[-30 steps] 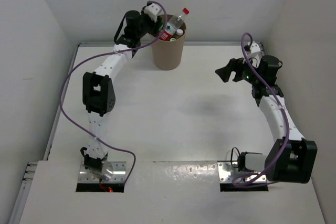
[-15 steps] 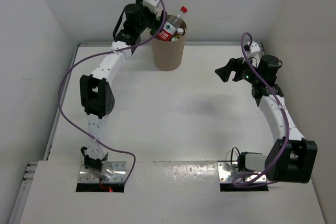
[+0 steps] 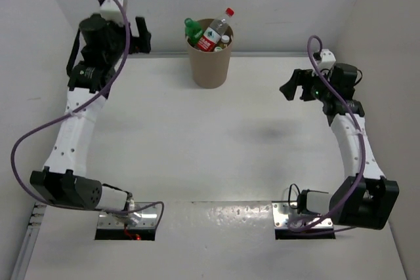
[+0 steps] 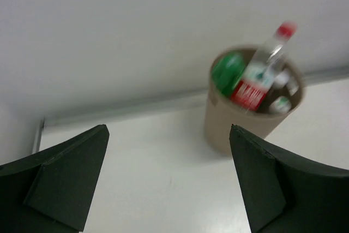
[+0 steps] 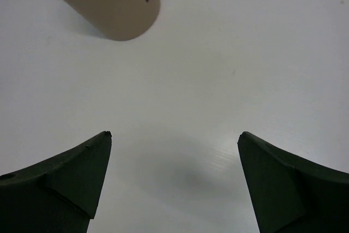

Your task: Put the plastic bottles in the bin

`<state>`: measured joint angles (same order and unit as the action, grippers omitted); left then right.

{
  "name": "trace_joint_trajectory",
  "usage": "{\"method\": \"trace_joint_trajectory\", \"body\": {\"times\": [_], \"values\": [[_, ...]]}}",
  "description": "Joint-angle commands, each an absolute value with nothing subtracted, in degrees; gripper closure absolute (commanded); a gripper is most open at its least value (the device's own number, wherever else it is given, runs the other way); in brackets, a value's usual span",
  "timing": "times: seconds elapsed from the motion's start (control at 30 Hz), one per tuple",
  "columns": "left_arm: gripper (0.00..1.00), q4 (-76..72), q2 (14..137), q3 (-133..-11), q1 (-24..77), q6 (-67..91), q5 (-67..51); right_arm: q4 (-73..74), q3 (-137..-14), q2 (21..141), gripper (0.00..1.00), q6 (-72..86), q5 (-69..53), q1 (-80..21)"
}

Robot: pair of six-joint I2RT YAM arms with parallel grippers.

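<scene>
Seems the closing step: clear red-labelled plastic bottle (image 3: 213,34) and green plastic bottle (image 3: 192,30) poking from tall tan round cardboard bin (image 3: 210,68). With left claw (image 3: 141,35), right claw (image 3: 292,87) both spread apart, empty. Next, probably just park.

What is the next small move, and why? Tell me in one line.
Probably bring the left hand back toward its base and stop: it hangs open and empty left of the bin, the right hand is open too, the red-labelled bottle and green bottle sit in the bin, and no bottle shows on the table.
</scene>
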<state>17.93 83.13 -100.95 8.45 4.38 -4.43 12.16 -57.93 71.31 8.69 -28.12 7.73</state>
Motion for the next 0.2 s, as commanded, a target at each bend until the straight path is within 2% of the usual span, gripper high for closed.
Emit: {"method": "trace_joint_trajectory", "body": {"times": [0.0,0.07,0.17], "values": [[0.0,28.92,81.75,-88.09,6.42,10.45,2.79,18.01,-61.08,71.9,0.02,7.38,-24.7,10.54],[0.0,27.25,79.38,-81.69,5.19,12.3,4.48,18.46,-60.91,72.33,0.02,7.64,-24.87,11.51],[0.0,27.25,77.09,-78.49,3.35,12.3,2.03,18.72,-60.91,72.42,0.02,7.56,-24.7,12.04]]}}
